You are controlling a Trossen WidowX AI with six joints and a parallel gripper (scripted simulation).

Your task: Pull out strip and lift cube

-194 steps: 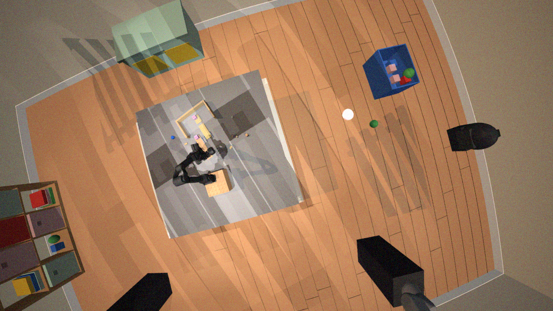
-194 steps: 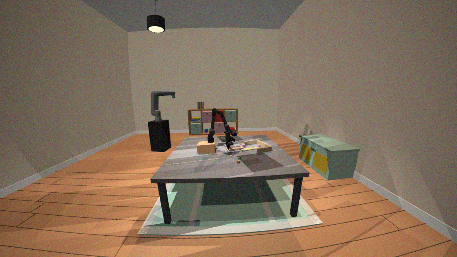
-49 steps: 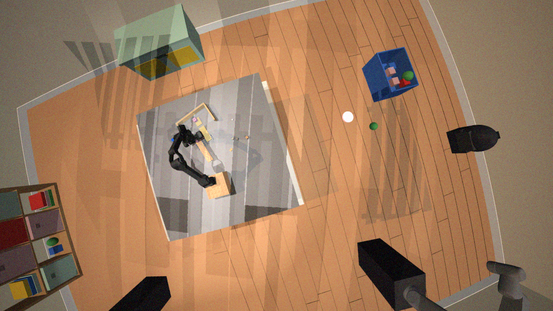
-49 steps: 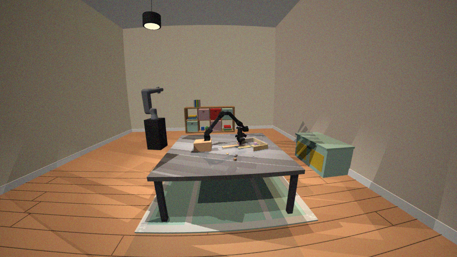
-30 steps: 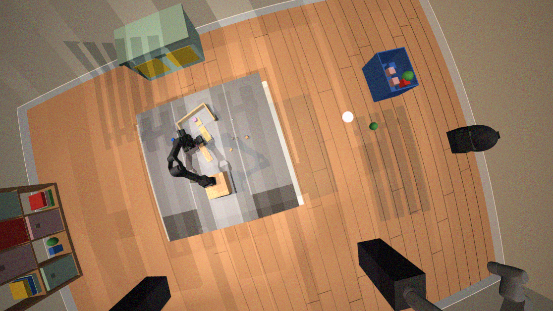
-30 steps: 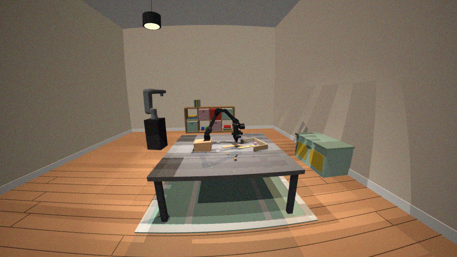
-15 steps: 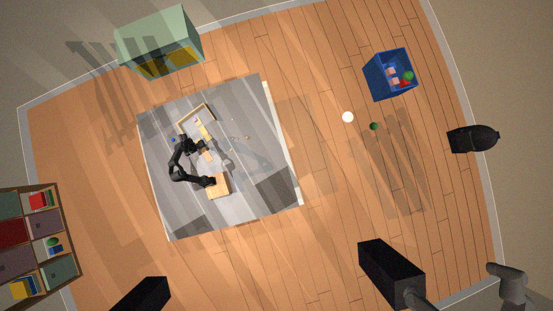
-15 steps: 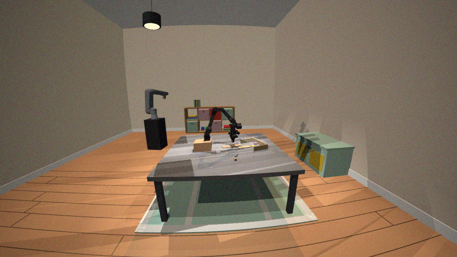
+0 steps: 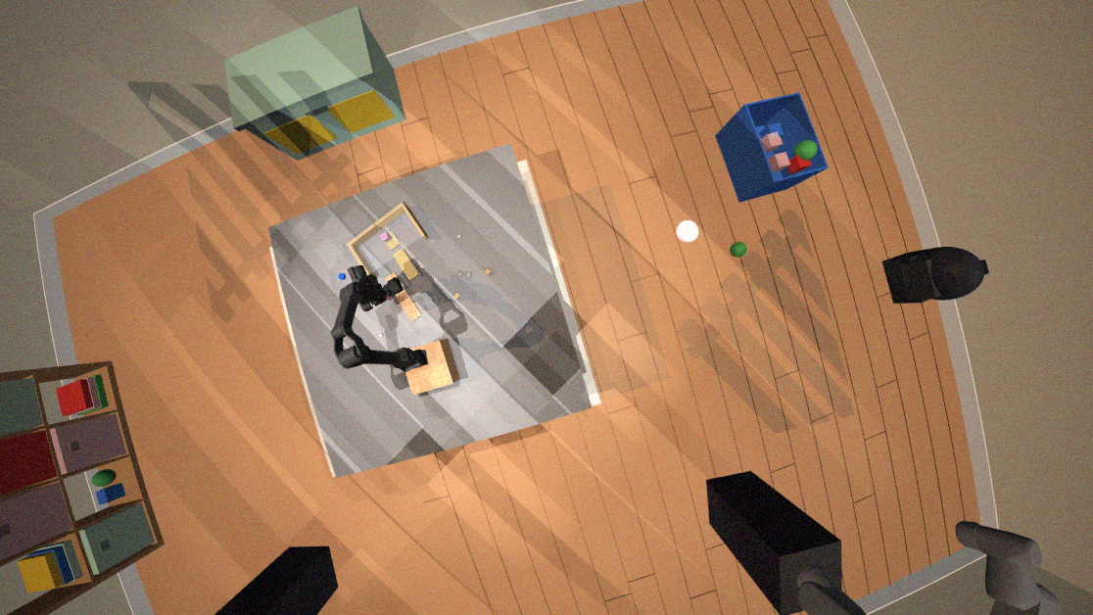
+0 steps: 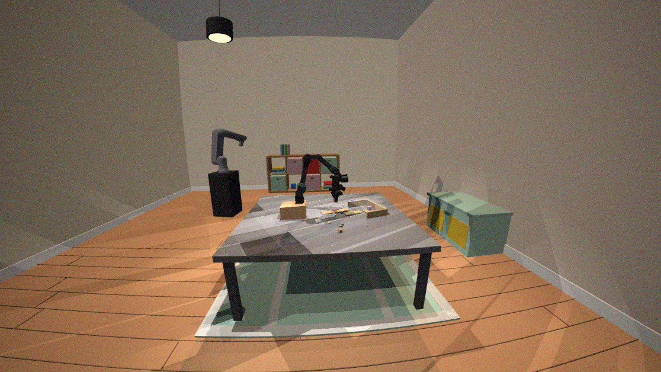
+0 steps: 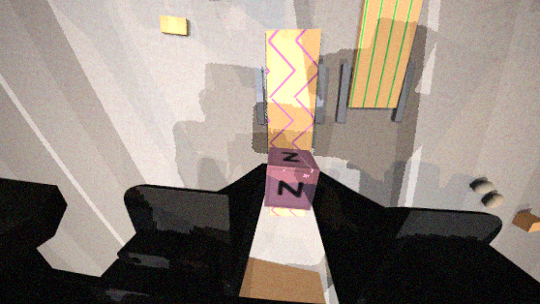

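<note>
Wrist view, left to right: small flat tan tile (image 11: pixel 173 25) far left on the grey streaked table top (image 11: pixel 97 121). Then the tan strip with pink zigzag lines (image 11: pixel 292 82), flat, running between two short grey guide rails (image 11: pixel 260 95). Near its near end sits the pink-purple cube marked with a black N (image 11: pixel 290 181), matte and hard-edged, pinched between the black parallel-jaw gripper (image 11: pixel 289 194); the fingers stand partly closed, clamped on the cube's two side faces. The exterior view shows the gripper (image 10: pixel 336 196) above the table, so the cube looks lifted off the strip (height hard to judge). Right of it, a tan strip with green straight lines (image 11: pixel 382 53), also between rails. Far right, two small pale rounded pebbles (image 11: pixel 486 192) and an orange-brown chip (image 11: pixel 526 220).

Risks, as a judgement: smooth cube faces and a grip low on the cube could let it slip or twist if the arm jerks upward. A drop would land it on the zigzag strip or roll it off.
</note>
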